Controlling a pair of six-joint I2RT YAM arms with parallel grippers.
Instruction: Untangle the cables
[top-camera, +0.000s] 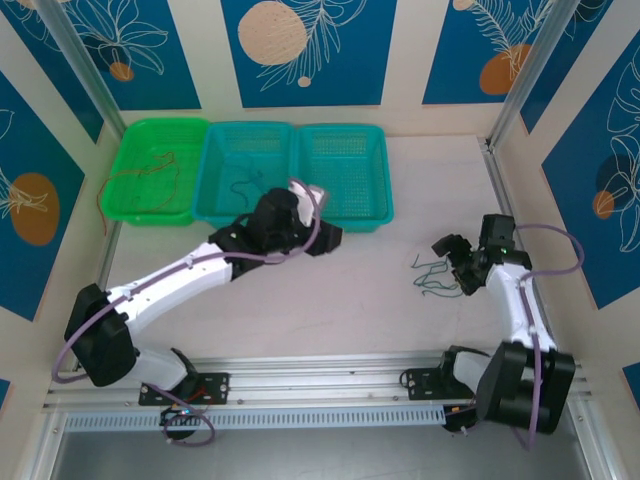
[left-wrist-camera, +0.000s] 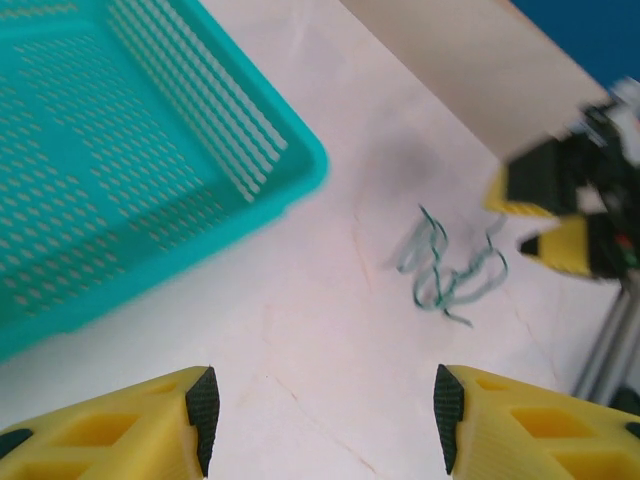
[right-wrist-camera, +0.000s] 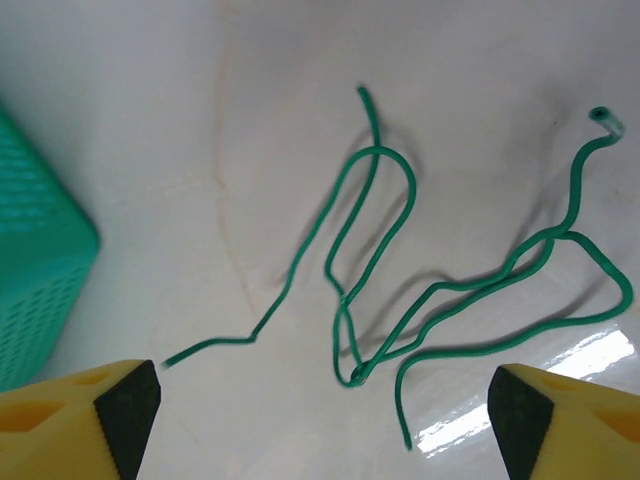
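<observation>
Now the right gripper (right-wrist-camera: 325, 405) hangs wide open and empty over the green cables (right-wrist-camera: 385, 235), and the left gripper (left-wrist-camera: 325, 415), only part open and empty, beside the teal basket (left-wrist-camera: 296, 150).

A: What colour are the cables (right-wrist-camera: 356, 374) on the table (right-wrist-camera: 200, 100)?
B: Green, on white with faint veins.
A: And the rest?
B: One green basket (top-camera: 150, 140), two teal baskets (top-camera: 345, 170) — all with a mesh pattern. The right gripper (right-wrist-camera: 322, 420) has yellow fingers (right-wrist-camera: 60, 420), black pads (right-wrist-camera: 130, 405).
</observation>
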